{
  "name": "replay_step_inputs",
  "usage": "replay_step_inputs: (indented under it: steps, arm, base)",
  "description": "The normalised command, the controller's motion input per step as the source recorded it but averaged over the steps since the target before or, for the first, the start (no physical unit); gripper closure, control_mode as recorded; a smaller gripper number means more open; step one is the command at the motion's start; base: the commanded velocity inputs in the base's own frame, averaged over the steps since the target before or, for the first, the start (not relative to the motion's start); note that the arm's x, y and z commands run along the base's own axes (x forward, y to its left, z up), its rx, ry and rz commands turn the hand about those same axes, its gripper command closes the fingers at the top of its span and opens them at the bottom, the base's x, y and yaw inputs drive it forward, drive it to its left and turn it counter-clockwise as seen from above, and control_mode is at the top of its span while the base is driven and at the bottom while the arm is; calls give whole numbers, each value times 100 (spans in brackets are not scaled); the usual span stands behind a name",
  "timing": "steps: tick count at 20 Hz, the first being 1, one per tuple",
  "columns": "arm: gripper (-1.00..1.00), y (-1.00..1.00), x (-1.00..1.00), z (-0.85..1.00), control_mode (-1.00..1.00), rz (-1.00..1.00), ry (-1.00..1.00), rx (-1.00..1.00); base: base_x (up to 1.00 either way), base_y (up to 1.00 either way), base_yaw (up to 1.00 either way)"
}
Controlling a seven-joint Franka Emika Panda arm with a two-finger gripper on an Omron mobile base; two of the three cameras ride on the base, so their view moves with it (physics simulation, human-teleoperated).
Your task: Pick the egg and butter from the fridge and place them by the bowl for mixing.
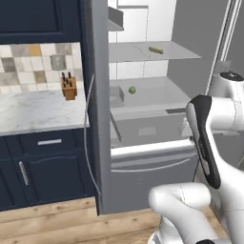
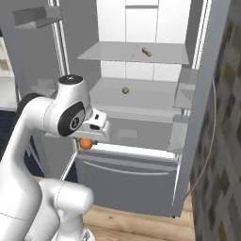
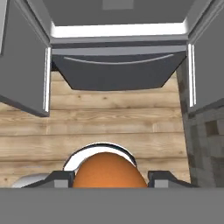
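Note:
The orange-brown egg (image 3: 109,171) sits between my gripper's (image 3: 109,178) two dark fingertips, which are shut on it; the hand points down at the wooden floor. In the right base view the egg (image 2: 85,143) hangs under the hand, in front of the open grey fridge (image 2: 127,174) and level with its lower drawer. The pale olive butter (image 1: 156,49) (image 2: 147,52) lies on the upper fridge shelf, far above and behind the hand. The bowl is out of view.
A small green ball (image 1: 132,89) (image 2: 125,90) rests on the middle shelf. The fridge doors (image 1: 97,95) (image 2: 207,94) stand open on both sides. Left of the fridge are a marble counter (image 1: 38,109) with a knife block (image 1: 69,88) and navy cabinets (image 1: 47,171).

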Motion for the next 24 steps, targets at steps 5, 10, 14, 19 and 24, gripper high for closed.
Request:
replay_step_inputs:
  steps: [5, 10, 14, 19, 24]
  arm:
    - [100, 0, 0, 0, 100, 0, 0, 0]
    - [100, 0, 0, 0, 100, 0, 0, 0]
    - [100, 0, 0, 0, 100, 0, 0, 0]
    - [100, 0, 0, 0, 100, 0, 0, 0]
    - [100, 0, 0, 0, 100, 0, 0, 0]
  base:
    - [-86, -9, 36]
    - [-13, 2, 100]
    - [-14, 0, 100]
    - [-13, 0, 100]
    - [9, 1, 95]
